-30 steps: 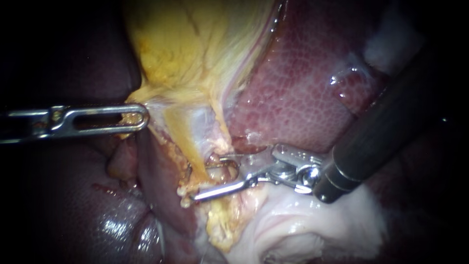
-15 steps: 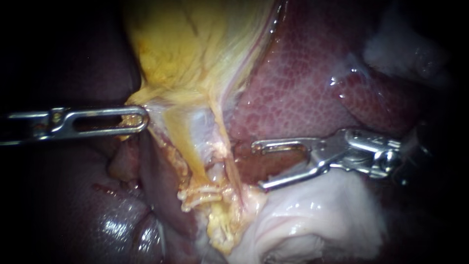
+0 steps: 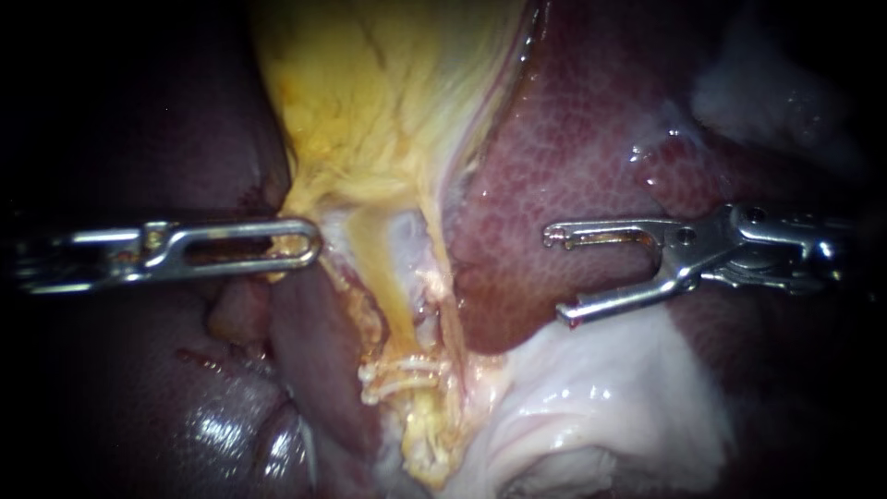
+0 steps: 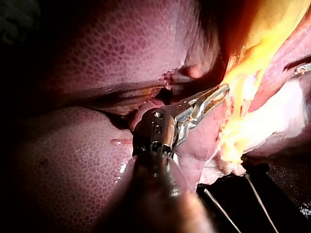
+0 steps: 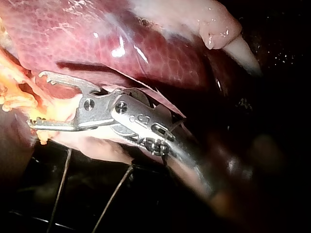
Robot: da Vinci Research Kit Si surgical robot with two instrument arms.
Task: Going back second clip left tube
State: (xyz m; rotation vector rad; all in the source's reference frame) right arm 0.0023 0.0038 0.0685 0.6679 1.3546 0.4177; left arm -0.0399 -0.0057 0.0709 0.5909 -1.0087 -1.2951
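Observation:
The yellow gallbladder (image 3: pixel 379 102) hangs down the middle and narrows into a yellow tube (image 3: pixel 383 286). Two pale clips (image 3: pixel 405 372) lie across the tube's lower end. My left instrument (image 3: pixel 300 245) comes in from the left with its slotted jaws shut on the gallbladder's lower edge; the left wrist view shows the same grip (image 4: pixel 214 94). My right instrument (image 3: pixel 560 277) sits to the right of the tube, over the liver (image 3: pixel 573 148), clear of the clips. Its jaws stand open and empty, as the right wrist view also shows (image 5: pixel 39 99).
Dark red liver (image 3: pixel 185 370) lies below my left instrument. Pale white tissue (image 3: pixel 591 397) spreads under my right instrument. Thin pale wires (image 5: pixel 60 189) cross the dark bench under the specimen.
My right instrument has drawn back to the right, off the tube, with its jaws open. The clips stay on the tube. My left instrument, the gallbladder and the tube have shifted slightly right.

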